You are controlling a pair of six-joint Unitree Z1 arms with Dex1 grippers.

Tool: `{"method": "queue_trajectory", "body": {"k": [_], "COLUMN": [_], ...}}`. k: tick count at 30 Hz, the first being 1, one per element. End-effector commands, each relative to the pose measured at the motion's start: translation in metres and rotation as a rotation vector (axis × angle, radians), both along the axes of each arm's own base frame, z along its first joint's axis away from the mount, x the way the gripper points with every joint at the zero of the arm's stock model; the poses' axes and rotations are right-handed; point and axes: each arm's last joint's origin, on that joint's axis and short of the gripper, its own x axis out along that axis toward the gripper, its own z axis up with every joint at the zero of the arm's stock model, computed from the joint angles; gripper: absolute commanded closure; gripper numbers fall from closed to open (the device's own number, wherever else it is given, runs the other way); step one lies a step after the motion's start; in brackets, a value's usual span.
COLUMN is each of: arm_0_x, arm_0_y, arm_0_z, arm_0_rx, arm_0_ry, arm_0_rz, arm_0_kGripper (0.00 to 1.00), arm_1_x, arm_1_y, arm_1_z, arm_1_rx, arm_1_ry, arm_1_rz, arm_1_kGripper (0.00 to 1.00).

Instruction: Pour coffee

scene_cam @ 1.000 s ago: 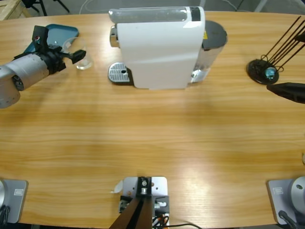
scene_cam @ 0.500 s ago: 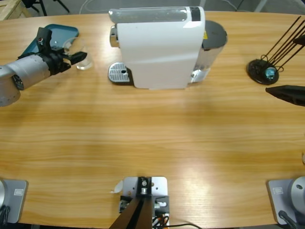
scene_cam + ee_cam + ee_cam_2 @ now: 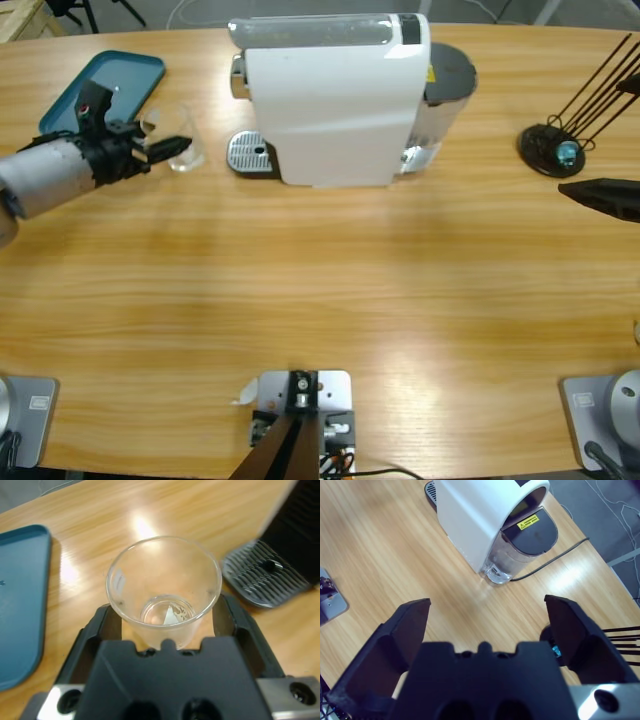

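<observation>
A clear glass tumbler point(image 3: 183, 149) stands upright between the jaws of my left gripper point(image 3: 168, 150), just left of the coffee machine's grey drip tray point(image 3: 250, 155). In the left wrist view the left gripper point(image 3: 165, 622) is shut on the tumbler point(image 3: 164, 587), and the drip tray point(image 3: 265, 577) lies to the right. The glass bottom looks clear; no coffee is in view. The white coffee machine point(image 3: 330, 100) stands at the table's back middle. My right gripper point(image 3: 605, 195) hangs at the right edge. In its wrist view the right gripper point(image 3: 487, 607) is open, high above the table.
A teal tray point(image 3: 100, 85) lies at the back left, behind the left arm, and also shows as the teal tray point(image 3: 20, 605) in the wrist view. A black stand with thin rods point(image 3: 555, 148) sits at the back right. The machine's cable point(image 3: 555, 555) trails off the table.
My left gripper has carried the tumbler right and a little toward the table's front, away from the teal tray and closer to the drip tray. The right gripper has hardly moved.
</observation>
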Motion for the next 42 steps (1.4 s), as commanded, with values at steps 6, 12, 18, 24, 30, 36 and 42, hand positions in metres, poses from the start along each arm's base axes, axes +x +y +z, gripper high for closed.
{"method": "queue_trajectory", "body": {"k": [6, 12, 18, 24, 30, 36, 42], "arm_0_x": [-0.017, 0.0, 0.011, 0.016, 0.01, -0.003, -0.009], "arm_0_y": [-0.034, -0.052, -0.069, -0.075, -0.072, -0.071, -0.066], "arm_0_z": [0.022, 0.001, -0.007, -0.015, -0.019, -0.018, -0.011], "arm_0_rx": [-0.054, -0.033, -0.05, -0.054, -0.046, -0.048, -0.062], "arm_0_ry": [-0.075, -0.031, -0.015, 0.011, 0.036, 0.058, 0.053], "arm_0_rz": [-0.162, -0.185, -0.212, -0.233, -0.247, -0.297, -0.314], "arm_0_kGripper": [1.0, 1.0, 1.0, 1.0, 0.994, 0.005, 0.004], "arm_1_x": [-0.025, -0.036, -0.044, -0.044, -0.044, -0.044, -0.044], "arm_1_y": [-0.025, -0.037, -0.045, -0.045, -0.045, -0.045, -0.045], "arm_1_z": [-0.01, -0.012, -0.015, -0.015, -0.015, -0.015, -0.017], "arm_1_rx": [-0.012, -0.015, -0.013, -0.011, -0.011, -0.01, -0.011], "arm_1_ry": [0.003, -0.002, -0.007, -0.009, -0.009, -0.008, -0.002], "arm_1_rz": [0.002, -0.005, -0.011, -0.016, -0.018, -0.02, -0.02], "arm_1_kGripper": [0.0, 0.0, 0.0, 0.0, 0.0, 0.0, 0.0]}}
